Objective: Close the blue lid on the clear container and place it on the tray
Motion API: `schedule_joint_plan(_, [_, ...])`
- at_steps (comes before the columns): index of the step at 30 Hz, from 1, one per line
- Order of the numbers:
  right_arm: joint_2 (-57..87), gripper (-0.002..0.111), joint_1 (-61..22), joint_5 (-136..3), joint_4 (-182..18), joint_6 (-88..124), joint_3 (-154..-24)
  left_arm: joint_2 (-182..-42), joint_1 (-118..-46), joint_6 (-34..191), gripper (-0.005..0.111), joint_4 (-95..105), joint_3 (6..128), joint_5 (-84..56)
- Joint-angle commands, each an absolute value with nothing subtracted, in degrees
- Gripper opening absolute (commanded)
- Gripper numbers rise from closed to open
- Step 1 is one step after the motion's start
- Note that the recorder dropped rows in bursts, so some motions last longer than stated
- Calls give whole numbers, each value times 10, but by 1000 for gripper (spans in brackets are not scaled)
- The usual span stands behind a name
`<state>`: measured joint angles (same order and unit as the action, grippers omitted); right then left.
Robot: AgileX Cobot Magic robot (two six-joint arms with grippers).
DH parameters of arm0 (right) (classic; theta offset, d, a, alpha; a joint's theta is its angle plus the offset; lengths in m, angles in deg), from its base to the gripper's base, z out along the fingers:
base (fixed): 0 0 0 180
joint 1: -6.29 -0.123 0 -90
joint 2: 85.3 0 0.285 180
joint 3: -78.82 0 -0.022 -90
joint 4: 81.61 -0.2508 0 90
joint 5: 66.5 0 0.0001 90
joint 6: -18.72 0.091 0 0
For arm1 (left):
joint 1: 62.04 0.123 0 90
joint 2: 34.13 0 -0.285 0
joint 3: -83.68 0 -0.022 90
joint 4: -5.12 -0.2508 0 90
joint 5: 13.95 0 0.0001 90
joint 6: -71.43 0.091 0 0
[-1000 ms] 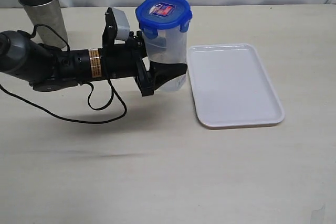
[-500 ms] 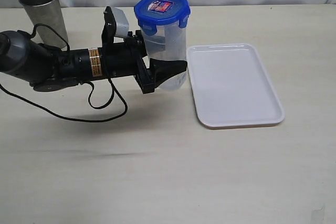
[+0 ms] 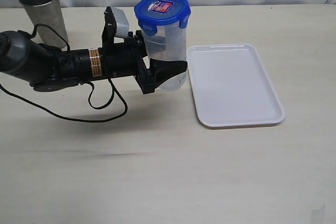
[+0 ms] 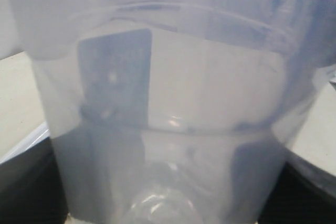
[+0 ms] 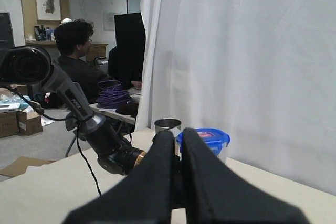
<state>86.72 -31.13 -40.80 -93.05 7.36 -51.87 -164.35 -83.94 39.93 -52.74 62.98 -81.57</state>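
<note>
The clear container point(image 3: 169, 51) stands upright just left of the tray point(image 3: 236, 85), with the blue lid point(image 3: 162, 10) seated on its top. My left gripper point(image 3: 172, 55) reaches in from the left and is shut on the container's lower body, one finger point(image 3: 168, 70) in front and the other behind it. In the left wrist view the container's wall point(image 4: 173, 103) fills the picture between the dark fingers point(image 4: 21, 182). Whether its base touches the table I cannot tell. My right gripper point(image 5: 178, 136) is shut and empty, far from the container, whose lid point(image 5: 207, 137) shows beyond it.
A grey steel cup point(image 3: 43, 11) stands at the back left behind my left arm point(image 3: 58, 66). A black cable point(image 3: 100, 108) loops on the table below the arm. The white tray holds nothing.
The left gripper and the container have hardly moved. The right gripper has moved slightly down and sideways.
</note>
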Motion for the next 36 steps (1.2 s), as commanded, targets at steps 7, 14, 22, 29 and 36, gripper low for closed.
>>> schedule_joint_plan(7, [869, 5, -198, -413, -828, 75, -483, -1635, -841, 397, 0, -512, 633, -839])
schedule_joint_plan(14, [869, 5, -71, -413, -828, 75, -483, -1635, -841, 399, 0, -511, 633, -839])
schedule_joint_plan(22, [869, 5, -5, -492, -807, 75, -416, -1635, -841, 402, 0, -501, 633, -839])
schedule_joint_plan(29, [869, 5, 4, -501, -812, 75, -337, -1635, -841, 403, 0, -497, 633, -839])
schedule_joint_plan(36, [869, 5, 4, -501, -812, 75, -268, -1635, -841, 418, 0, -488, 633, -839])
